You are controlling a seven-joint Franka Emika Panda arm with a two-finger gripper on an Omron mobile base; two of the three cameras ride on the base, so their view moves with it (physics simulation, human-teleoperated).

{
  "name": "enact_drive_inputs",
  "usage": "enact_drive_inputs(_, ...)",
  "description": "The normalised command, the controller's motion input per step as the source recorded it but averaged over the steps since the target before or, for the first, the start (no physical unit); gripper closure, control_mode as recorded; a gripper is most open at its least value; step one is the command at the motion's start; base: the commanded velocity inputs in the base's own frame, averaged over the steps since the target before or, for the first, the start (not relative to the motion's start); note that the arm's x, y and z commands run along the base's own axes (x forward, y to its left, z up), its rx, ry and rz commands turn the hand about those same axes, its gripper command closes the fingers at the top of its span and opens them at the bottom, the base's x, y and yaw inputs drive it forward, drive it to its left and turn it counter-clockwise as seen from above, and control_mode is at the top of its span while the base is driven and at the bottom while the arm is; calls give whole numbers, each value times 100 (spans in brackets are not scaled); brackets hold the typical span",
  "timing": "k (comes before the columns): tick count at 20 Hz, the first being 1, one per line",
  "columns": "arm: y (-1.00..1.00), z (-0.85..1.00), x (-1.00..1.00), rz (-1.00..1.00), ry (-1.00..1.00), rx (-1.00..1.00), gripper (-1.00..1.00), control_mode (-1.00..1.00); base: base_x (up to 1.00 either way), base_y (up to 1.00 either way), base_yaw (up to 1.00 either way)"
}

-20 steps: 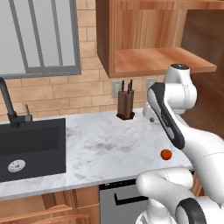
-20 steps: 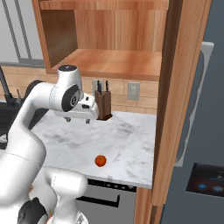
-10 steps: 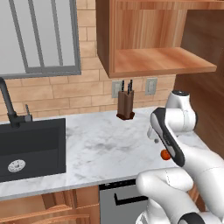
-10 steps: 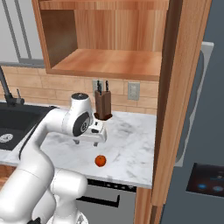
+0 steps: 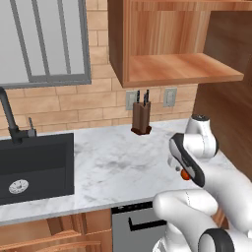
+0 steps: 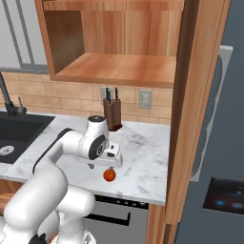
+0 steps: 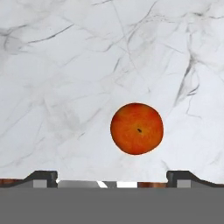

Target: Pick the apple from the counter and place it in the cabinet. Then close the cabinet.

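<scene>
The apple [image 7: 137,128] is seen lying alone on the surface [image 7: 65,65], right under the gripper [image 7: 112,177]. The jaws are spread wide apart and nothing is held. The apple looks small, round, smooth and probably slippery, so its widest middle should be squeezed gently.

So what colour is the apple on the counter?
Orange-red with a small dark stem spot; the apple shows best in the hand view.

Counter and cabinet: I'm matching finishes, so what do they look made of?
The counter looks like polished marble: white with grey veins. The cabinet looks like warm brown wood, smooth and satin, with visible grain. Both are rendered, so this is appearance only.
</scene>
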Motion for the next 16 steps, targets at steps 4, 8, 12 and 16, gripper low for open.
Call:
enact_drive_inputs(4, -37, -43, 8, -1, 4, 0, -100, -100, 0, 0, 0)
enact_drive_inputs(8, -15, -38, 21, -1, 4, 0, -100, -100, 0, 0, 0)
enact_drive_inputs(12, -3, -33, 30, -1, 3, 0, -100, -100, 0, 0, 0)
enact_drive_inputs(16, 0, -34, 26, -1, 1, 0, -100, -100, 0, 0, 0)
